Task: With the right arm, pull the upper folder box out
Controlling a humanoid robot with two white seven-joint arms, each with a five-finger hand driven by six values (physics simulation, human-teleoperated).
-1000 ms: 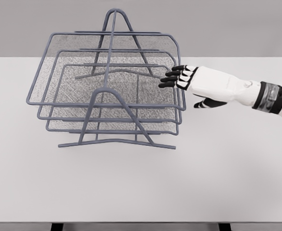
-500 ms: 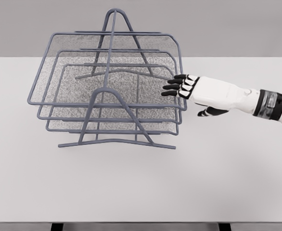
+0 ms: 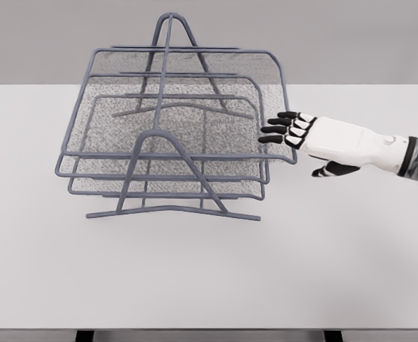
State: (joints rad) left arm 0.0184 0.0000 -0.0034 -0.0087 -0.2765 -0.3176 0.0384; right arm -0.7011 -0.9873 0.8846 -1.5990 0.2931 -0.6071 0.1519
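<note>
Rightward of the rack, right hand reaching in from the picture's right, black fingertips hooked over the right rim of the upper tray, thumb below; grasping that rim. Upper tray, grey wire mesh, jutting out to the right past the middle tray and lower tray stacked beneath. All three carried in a grey wire rack frame standing on the white table.
</note>
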